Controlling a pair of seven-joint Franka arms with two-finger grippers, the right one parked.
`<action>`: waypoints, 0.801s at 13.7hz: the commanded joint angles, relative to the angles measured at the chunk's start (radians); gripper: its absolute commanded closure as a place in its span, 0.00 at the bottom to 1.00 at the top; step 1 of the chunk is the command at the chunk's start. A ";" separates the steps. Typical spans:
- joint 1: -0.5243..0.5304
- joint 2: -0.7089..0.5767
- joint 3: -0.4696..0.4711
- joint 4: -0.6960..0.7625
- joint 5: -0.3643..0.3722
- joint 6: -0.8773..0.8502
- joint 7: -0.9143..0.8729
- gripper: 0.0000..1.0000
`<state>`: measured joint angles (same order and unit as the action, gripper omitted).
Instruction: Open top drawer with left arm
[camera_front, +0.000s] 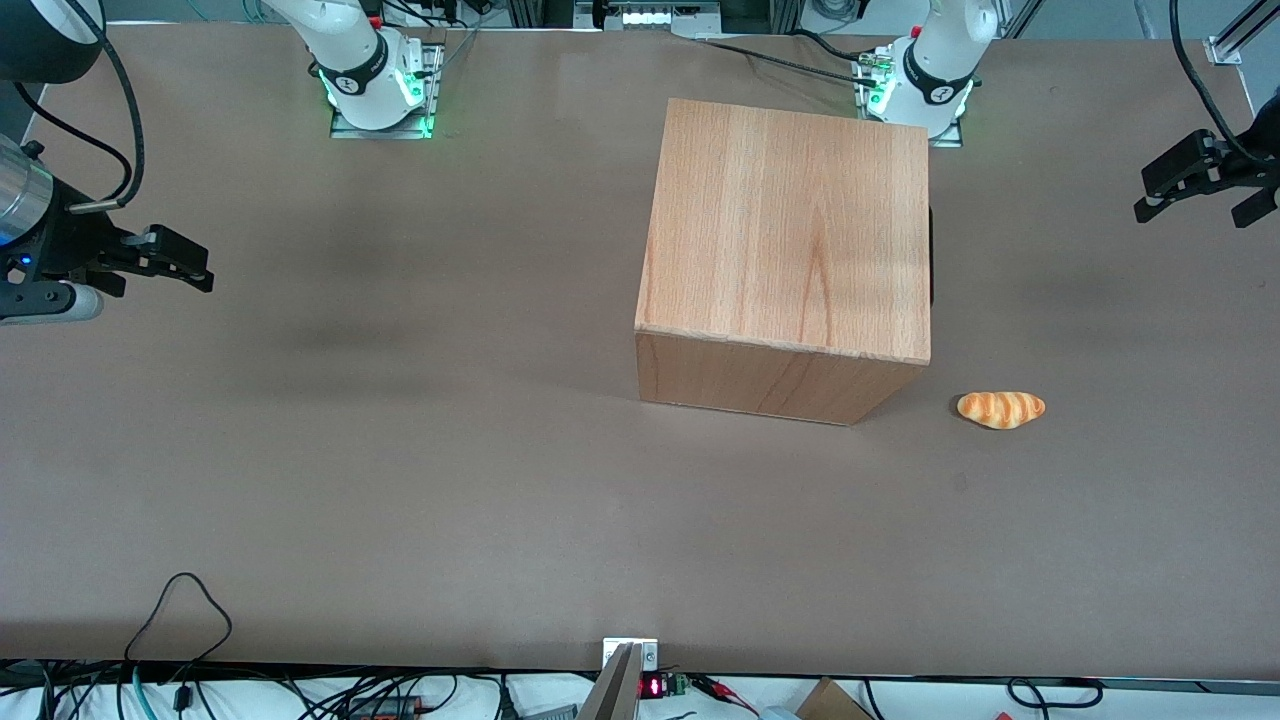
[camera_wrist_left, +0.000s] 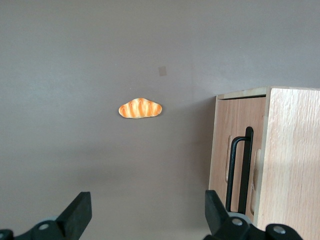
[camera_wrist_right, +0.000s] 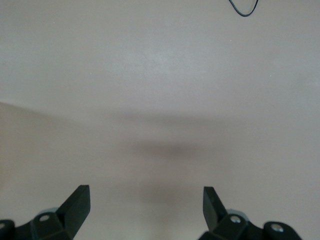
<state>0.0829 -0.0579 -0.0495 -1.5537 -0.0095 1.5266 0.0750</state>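
I am holding my gripper (camera_wrist_left: 145, 220) wide open above the brown table (camera_wrist_left: 75, 75), its two black fingers (camera_wrist_left: 77, 212) spread well apart and gripping nothing, touching nothing. In the front view my gripper (camera_front: 1195, 190) is hanging in the air at the working arm's end of the table, well apart from the wooden cabinet (camera_front: 790, 250). Just beside one of my fingertips, the wrist view is showing the cabinet's front, where the top drawer (camera_wrist_left: 240, 150) is sitting closed, flush in the cabinet body, its slim black bar handle (camera_wrist_left: 240, 170) standing clear of the panel. Farther out on the table, a small orange bread roll (camera_wrist_left: 140, 108) is lying by itself, near the cabinet but apart from it.
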 joint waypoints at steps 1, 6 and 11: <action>0.015 0.000 -0.009 0.020 -0.017 -0.032 0.029 0.00; 0.014 0.006 -0.009 0.021 -0.018 -0.039 0.020 0.00; 0.015 0.036 -0.009 0.004 -0.092 -0.085 -0.038 0.00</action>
<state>0.0840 -0.0433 -0.0504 -1.5554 -0.0574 1.4702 0.0567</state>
